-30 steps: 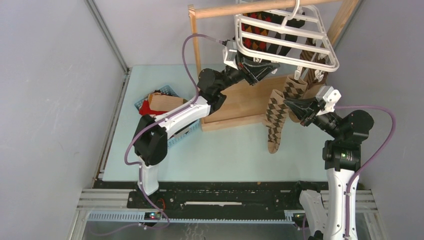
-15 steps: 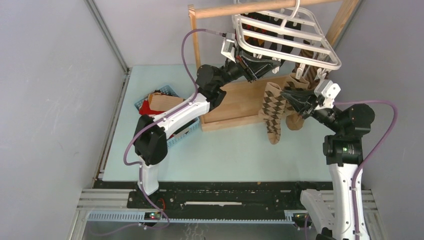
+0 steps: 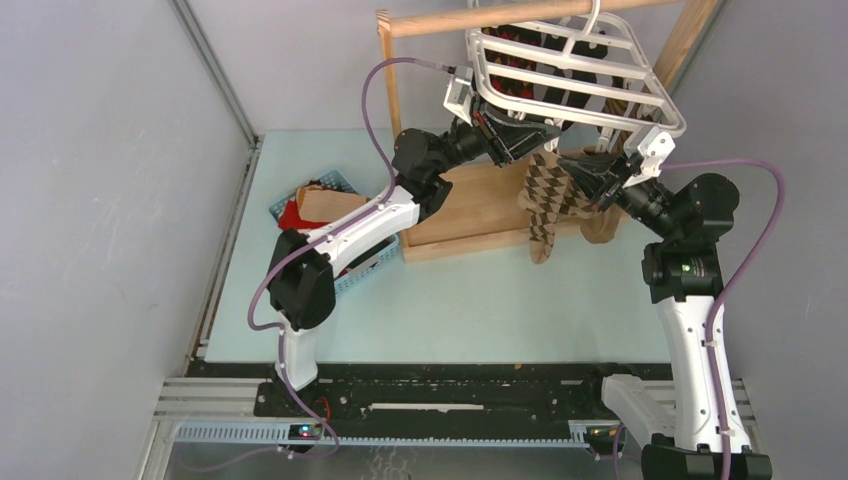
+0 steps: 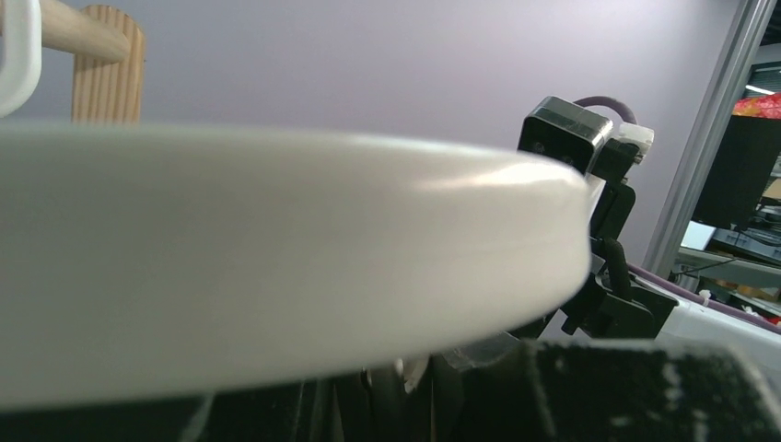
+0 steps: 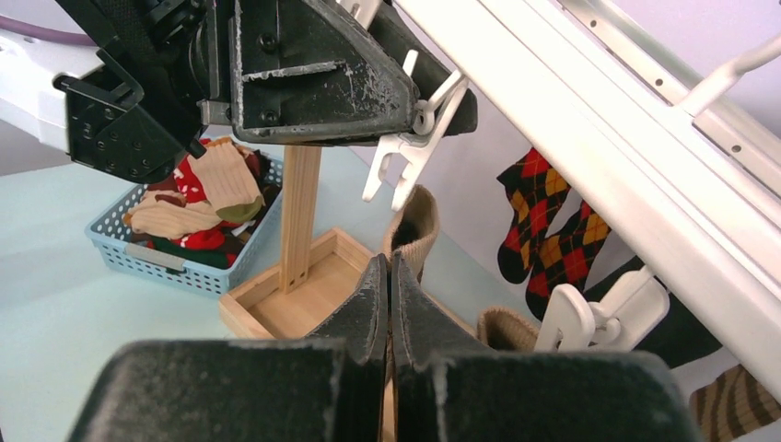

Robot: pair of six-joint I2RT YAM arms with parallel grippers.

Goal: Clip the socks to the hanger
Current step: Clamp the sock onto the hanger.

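Brown argyle sock [image 3: 543,200] hangs at 8 o'clock from the right gripper [image 3: 587,172], closed tight on its cuff; left gripper [image 3: 528,133] pinches a hanger [image 5: 553,106] clip [image 5: 408,155].

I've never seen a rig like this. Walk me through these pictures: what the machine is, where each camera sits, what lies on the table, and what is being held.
These are two robot arms, a left arm and a right arm, bolted at a table's near edge. Each ends in a two-finger gripper. The wide picture looks down from above and behind them. The other two come from cameras on the wrists.

The left gripper pinches a white clip on the white hanger, which hangs from a wooden rail. The right gripper is shut on a brown argyle sock, its cuff just below that clip.

On the pale table stand the rail's wooden base and a blue basket of spare socks.
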